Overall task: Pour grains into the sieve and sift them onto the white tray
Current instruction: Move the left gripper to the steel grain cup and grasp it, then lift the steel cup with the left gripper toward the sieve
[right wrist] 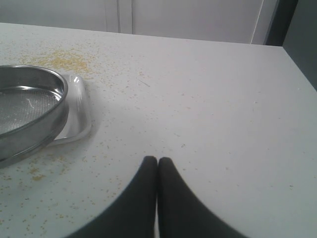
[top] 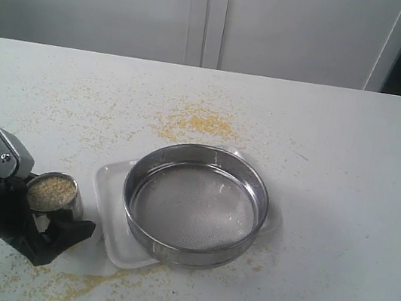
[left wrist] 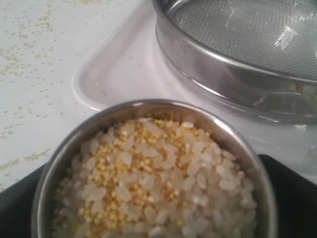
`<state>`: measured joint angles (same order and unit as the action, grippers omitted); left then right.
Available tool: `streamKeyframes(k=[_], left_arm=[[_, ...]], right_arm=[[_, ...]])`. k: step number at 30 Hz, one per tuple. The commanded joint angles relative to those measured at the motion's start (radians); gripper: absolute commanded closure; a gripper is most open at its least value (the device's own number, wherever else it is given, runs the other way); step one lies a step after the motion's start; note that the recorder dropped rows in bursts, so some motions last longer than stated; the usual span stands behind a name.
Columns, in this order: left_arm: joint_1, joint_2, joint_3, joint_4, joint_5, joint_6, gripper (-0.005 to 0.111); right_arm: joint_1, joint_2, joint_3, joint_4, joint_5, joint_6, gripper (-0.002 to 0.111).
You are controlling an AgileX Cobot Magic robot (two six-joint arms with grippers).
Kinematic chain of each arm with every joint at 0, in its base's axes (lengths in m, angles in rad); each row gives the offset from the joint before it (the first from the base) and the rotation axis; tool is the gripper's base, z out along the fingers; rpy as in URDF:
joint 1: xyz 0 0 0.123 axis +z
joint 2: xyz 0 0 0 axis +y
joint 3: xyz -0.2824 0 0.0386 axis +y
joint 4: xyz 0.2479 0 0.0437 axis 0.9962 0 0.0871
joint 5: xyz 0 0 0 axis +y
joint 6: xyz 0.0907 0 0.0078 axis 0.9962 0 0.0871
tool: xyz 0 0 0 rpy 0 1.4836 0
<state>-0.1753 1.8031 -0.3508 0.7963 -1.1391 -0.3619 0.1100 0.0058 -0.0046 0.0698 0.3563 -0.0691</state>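
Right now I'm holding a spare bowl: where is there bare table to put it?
Free: the table right of the sieve. Crowded: the left, where the left gripper is closing on the cup beside the white tray; spilled meal lies behind.

Shiny steel sieve [top: 194, 204] with fine matt mesh, smooth glossy white plastic tray [top: 111, 209], brushed metal cup [left wrist: 148, 171].

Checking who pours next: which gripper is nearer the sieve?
Left. The left gripper, around the steel cup, sits just beside the sieve; the right gripper rests shut farther off.
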Motion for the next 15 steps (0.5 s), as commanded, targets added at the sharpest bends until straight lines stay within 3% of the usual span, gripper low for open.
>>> streamKeyframes(k=[1, 4, 7, 8, 9, 15], left_arm=[[0.0, 0.003, 0.001, -0.003, 0.009, 0.002, 0.018], [0.0, 0.003, 0.001, -0.003, 0.009, 0.002, 0.032], [0.0, 0.003, 0.001, -0.003, 0.019, 0.002, 0.06], [0.0, 0.003, 0.001, 0.005, 0.032, 0.002, 0.073], [0.0, 0.003, 0.001, 0.026, 0.046, 0.028, 0.104], [0.0, -0.02, 0.001, 0.007, 0.064, 0.01, 0.107]], right_arm=[[-0.008, -0.006, 0.005, -0.002, -0.006, -0.004, 0.108], [-0.008, -0.006, 0.005, -0.002, -0.006, -0.004, 0.108], [-0.008, -0.006, 0.005, -0.002, -0.006, -0.004, 0.108], [-0.008, -0.006, 0.005, -0.002, -0.006, -0.004, 0.108], [-0.008, -0.006, 0.005, -0.002, -0.006, -0.004, 0.108], [-0.008, -0.006, 0.005, -0.002, -0.006, -0.004, 0.108]])
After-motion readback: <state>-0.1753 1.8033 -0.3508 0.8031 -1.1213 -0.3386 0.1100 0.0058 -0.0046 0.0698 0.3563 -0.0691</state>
